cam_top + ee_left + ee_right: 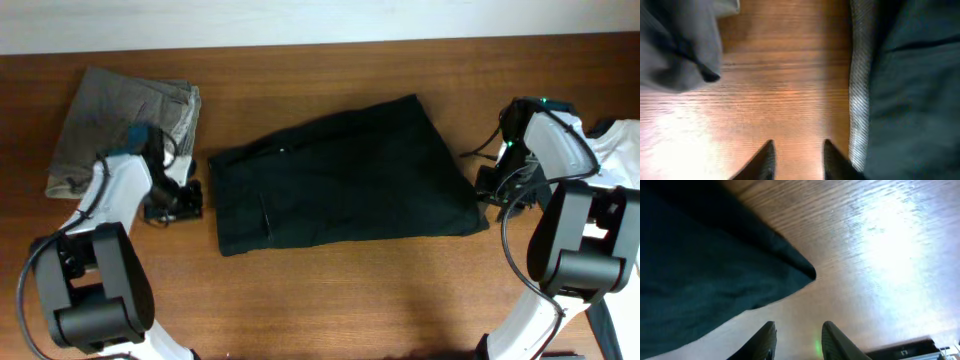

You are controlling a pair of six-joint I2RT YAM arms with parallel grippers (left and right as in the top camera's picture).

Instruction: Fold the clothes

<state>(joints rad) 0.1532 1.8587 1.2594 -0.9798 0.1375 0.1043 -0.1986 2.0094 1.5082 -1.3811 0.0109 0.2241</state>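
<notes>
The black shorts lie folded flat in the middle of the wooden table. A folded grey garment lies at the back left. A white shirt shows at the right edge. My left gripper is open and empty, just left of the shorts' waistband; in the left wrist view its fingers hover over bare wood beside the waistband edge, with the grey garment at upper left. My right gripper is open and empty, just right of the shorts; its fingers sit near the shorts' corner.
The wooden table runs across the view, with a pale wall behind its far edge. Both arm bases stand at the front corners, left and right.
</notes>
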